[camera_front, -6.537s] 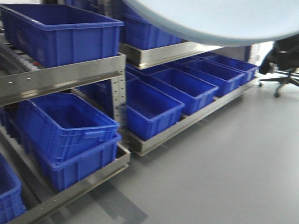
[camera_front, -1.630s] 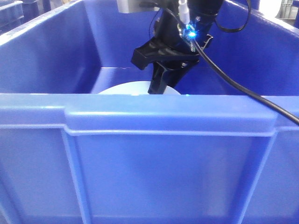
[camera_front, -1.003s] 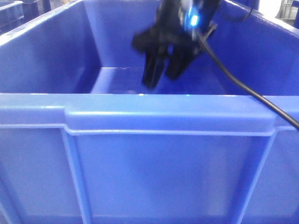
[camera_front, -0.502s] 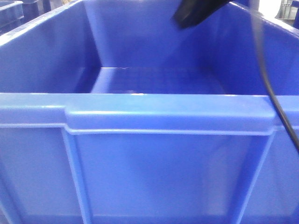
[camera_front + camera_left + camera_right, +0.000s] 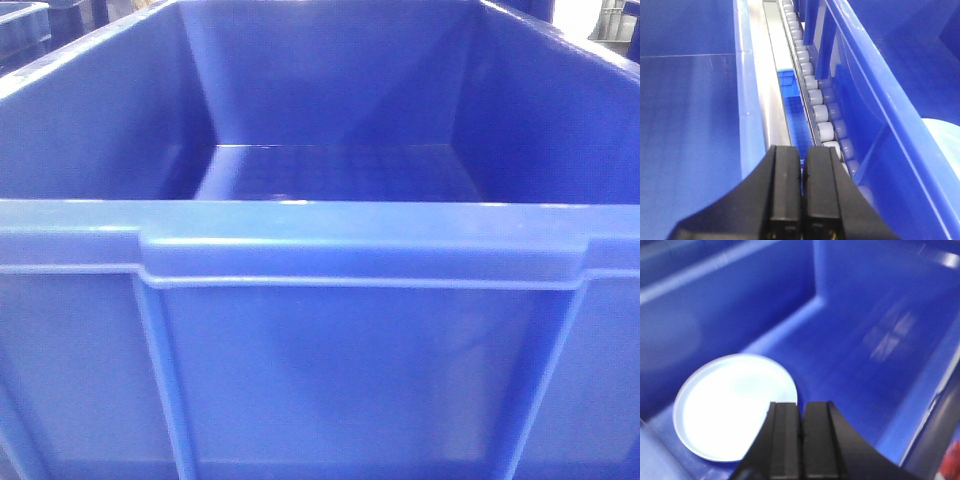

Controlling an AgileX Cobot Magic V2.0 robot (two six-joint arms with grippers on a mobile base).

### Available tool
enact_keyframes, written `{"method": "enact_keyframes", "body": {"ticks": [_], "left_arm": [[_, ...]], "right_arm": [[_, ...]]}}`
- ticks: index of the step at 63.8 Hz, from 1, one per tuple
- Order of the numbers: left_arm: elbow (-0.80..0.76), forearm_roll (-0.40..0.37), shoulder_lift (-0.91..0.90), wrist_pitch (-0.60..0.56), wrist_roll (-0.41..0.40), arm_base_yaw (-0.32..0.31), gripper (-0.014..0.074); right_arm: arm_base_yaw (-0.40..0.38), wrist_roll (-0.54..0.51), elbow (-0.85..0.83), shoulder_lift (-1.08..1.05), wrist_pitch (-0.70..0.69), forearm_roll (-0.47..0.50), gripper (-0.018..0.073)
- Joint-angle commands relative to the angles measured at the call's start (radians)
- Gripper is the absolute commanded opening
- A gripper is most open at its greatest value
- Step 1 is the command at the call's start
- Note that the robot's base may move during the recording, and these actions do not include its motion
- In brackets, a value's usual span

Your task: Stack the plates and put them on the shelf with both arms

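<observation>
Plate in the bin, both pincers shut and empty.
Your right pincer (image 5: 801, 440) hangs above the blue bin (image 5: 855, 340), jaws together; the white plate (image 5: 735, 405) lies flat on the bin floor, below and left of it. Your left pincer (image 5: 802, 195), also pressed together, hovers over the rollers (image 5: 815, 105) beside the bin.

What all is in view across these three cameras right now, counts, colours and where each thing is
bins: at least three, blue; one fills the front view, two flank the rail in the left wrist view
plate: one stack or single, white, flat on a bin floor by a corner; a white edge also shows in the right-hand bin
rollers: one row, grey, along a steel rail between bins
left tool: black, shut, empty, above the rail
right tool: black, shut, empty, above the plate
</observation>
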Motion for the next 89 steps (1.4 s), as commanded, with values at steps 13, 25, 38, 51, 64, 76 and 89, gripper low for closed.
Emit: {"method": "enact_keyframes", "body": {"ticks": [13,25,38,51,64,76,89], "left_arm": [[-0.028,-0.007,0.008,-0.08,-0.009,0.004,0.0084],[-0.028,-0.007,0.008,-0.08,-0.009,0.004,0.0084],[-0.028,-0.007,0.008,-0.08,-0.009,0.004,0.0084],[-0.028,-0.007,0.008,-0.08,-0.009,0.004,0.0084],[-0.028,-0.007,0.008,-0.08,-0.009,0.004,0.0084],[-0.028,-0.007,0.008,-0.08,-0.009,0.004,0.0084],[-0.028,-0.007,0.008,-0.08,-0.009,0.004,0.0084]], "right_arm": [[-0.005,0.003,0.103,-0.345,-0.064,0.009,0.0052],[-0.005,0.003,0.125,-0.413,-0.051,0.009,0.005],[-0.005,0.003,0.125,-0.413,-0.048,0.009,0.005],[-0.005,0.003,0.125,-0.413,-0.048,0.009,0.005],[-0.024,0.004,0.146,-0.413,-0.065,0.006,0.005],[-0.246,0.099,0.256,-0.415,-0.128,-0.006,0.005],[-0.496,0.123,0.422,-0.482,-0.284,-0.017,0.005]]}}
